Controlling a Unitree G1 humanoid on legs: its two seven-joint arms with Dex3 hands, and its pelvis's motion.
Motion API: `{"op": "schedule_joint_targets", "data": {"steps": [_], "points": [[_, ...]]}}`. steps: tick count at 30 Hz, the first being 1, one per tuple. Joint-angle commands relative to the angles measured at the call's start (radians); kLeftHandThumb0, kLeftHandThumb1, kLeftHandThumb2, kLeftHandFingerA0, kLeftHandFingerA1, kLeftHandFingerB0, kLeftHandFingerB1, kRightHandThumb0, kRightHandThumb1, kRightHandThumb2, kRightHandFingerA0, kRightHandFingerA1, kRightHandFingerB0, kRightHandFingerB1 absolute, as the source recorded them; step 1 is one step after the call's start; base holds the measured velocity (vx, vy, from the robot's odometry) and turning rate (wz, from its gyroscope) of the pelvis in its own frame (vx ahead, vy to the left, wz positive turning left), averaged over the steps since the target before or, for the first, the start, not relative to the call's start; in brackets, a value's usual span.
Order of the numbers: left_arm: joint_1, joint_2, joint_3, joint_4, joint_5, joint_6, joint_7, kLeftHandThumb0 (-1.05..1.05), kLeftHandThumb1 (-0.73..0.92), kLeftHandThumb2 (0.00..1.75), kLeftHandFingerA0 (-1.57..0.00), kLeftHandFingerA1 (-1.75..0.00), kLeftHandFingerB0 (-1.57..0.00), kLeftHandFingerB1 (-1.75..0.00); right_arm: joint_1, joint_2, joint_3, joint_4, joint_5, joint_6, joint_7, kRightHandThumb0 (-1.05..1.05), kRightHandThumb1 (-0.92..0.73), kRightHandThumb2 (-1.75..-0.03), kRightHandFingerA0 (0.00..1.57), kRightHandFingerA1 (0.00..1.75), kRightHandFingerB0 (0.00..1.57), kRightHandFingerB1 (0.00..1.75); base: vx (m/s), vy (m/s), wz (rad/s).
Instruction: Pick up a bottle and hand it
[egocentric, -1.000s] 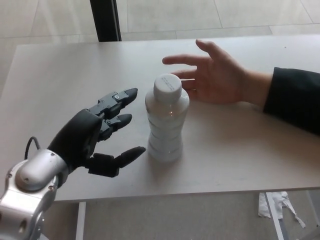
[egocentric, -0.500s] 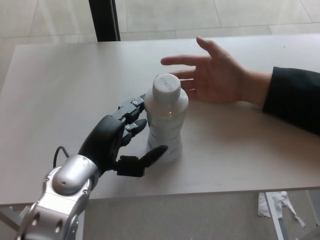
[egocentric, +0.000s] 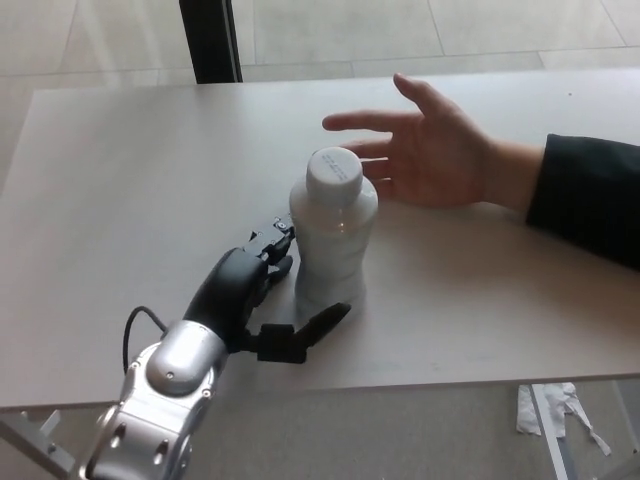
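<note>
your left hand (egocentric: 258, 300) enters from the lower left of the frame, its fingers spread apart around the left side and front of the bottle (egocentric: 332, 240), thumb stretched along the base, not yet clasped on it. the bottle stands upright near the centre of the pale desk (egocentric: 130, 180), white cap on top. just right of the cap, in the upper right, a person's hand (egocentric: 430, 150) waits open, palm showing, with a dark sleeve (egocentric: 590, 200) reaching to the right edge.
</note>
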Motion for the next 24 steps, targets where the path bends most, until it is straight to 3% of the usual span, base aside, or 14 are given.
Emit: {"op": "schedule_joint_targets", "data": {"steps": [1,2,4,7,8,9,10,11,15,16,17,19,21,24], "points": [[-0.065,-0.043,-0.048,0.086,0.11,-0.001,0.098,-0.74,0.39,0.89,0.0,-0.55,-0.04,-0.13,-0.008,-0.007,0.01,0.007,-0.007,-0.045,-0.016,-0.74,-0.41,-0.85,1.12,1.05,0.38,0.64,0.0,0.0,0.0],[-0.085,-0.055,-0.061,0.103,0.129,0.018,0.113,-0.75,0.4,0.89,0.0,-0.55,-0.03,-0.11,-0.007,-0.009,0.015,0.013,-0.014,-0.058,-0.018,-0.75,-0.55,-0.57,1.16,0.97,0.38,0.62,0.0,0.0,0.0],[-0.111,-0.094,-0.065,0.144,0.145,0.01,0.169,-0.84,0.52,0.56,0.0,-0.66,-0.01,-0.31,-0.011,-0.015,0.027,0.019,-0.027,-0.061,-0.027,-0.77,-0.42,-0.82,1.15,1.16,0.38,0.65,0.0,0.0,0.0],[-0.127,-0.132,-0.052,0.197,0.158,-0.029,0.232,-0.81,0.51,0.55,-0.01,-0.66,-0.05,-0.29,-0.012,-0.016,0.033,0.016,-0.027,-0.06,-0.029,-0.79,-0.42,-0.76,1.15,1.21,0.37,0.64,0.0,0.0,0.0],[-0.151,-0.159,-0.044,0.239,0.173,-0.037,0.283,-0.79,0.53,0.56,-0.01,-0.62,-0.05,-0.29,-0.015,-0.013,0.027,0.017,-0.017,-0.064,-0.025,-0.73,-0.55,-0.57,1.11,0.97,0.38,0.59,0.0,0.0,0.0],[-0.153,-0.16,-0.041,0.242,0.174,-0.039,0.285,-0.79,0.53,0.56,-0.01,-0.62,-0.05,-0.29,-0.018,-0.013,0.028,0.016,-0.017,-0.063,-0.026,-0.73,-0.55,-0.57,1.11,0.97,0.38,0.59,0.0,0.0,0.0],[-0.162,-0.166,-0.038,0.261,0.179,-0.056,0.3,-0.77,0.42,0.89,0.0,-0.54,-0.08,-0.18,-0.022,-0.015,0.03,0.016,-0.018,-0.06,-0.026,-0.77,-0.44,-0.9,1.17,1.26,0.37,0.64,0.0,0.0,0.0],[-0.176,-0.176,-0.043,0.278,0.194,-0.054,0.318,-0.86,0.47,0.92,-0.02,-0.48,-0.04,-0.08,-0.025,-0.012,0.029,0.011,-0.016,-0.064,-0.025,-0.72,-0.55,-0.57,1.11,1.11,0.38,0.62,0.0,0.0,0.0],[-0.18,-0.19,-0.039,0.298,0.203,-0.075,0.344,-0.84,0.46,0.9,-0.02,-0.43,0.0,-0.05,-0.042,-0.019,0.043,0.029,-0.028,-0.069,-0.025,-0.72,-0.55,-0.58,1.12,1.13,0.36,0.61,0.0,0.0,0.0],[-0.179,-0.2,-0.056,0.307,0.239,-0.071,0.392,-0.73,0.54,0.57,-0.11,-0.69,0.0,-0.2,-0.047,-0.019,0.041,0.032,-0.023,-0.068,-0.024,-0.77,-0.44,-0.9,1.18,1.2,0.37,0.65,0.0,0.0,0.0],[-0.168,-0.233,-0.048,0.336,0.26,-0.112,0.495,-0.48,0.5,0.59,-0.52,-0.73,-0.08,-0.24,-0.052,-0.015,0.034,0.033,-0.014,-0.066,-0.024,-0.74,-0.53,-0.58,1.16,1.23,0.39,0.63,0.0,0.0,0.0],[-0.16,-0.261,-0.043,0.365,0.28,-0.153,0.584,-0.37,0.63,0.63,-0.86,-1.13,-0.08,-0.23,-0.058,-0.011,0.035,0.033,-0.017,-0.063,-0.038,-0.75,-0.4,-0.87,1.12,1.01,0.42,0.67,0.0,0.0,0.0],[-0.158,-0.274,-0.044,0.38,0.291,-0.161,0.621,-0.33,0.71,0.63,-0.94,-1.2,-0.04,-0.27,-0.056,-0.008,0.032,0.028,-0.012,-0.067,-0.033,-0.74,-0.55,-0.58,1.13,0.93,0.4,0.64,0.0,0.0,0.0],[-0.167,-0.293,-0.039,0.413,0.307,-0.178,0.68,-0.21,0.79,0.68,-0.99,-1.36,-0.1,-0.23,-0.052,-0.011,0.041,0.018,-0.024,-0.065,-0.039,-0.75,-0.56,-0.57,1.08,0.77,0.4,0.64,0.0,0.0,0.0]]}}
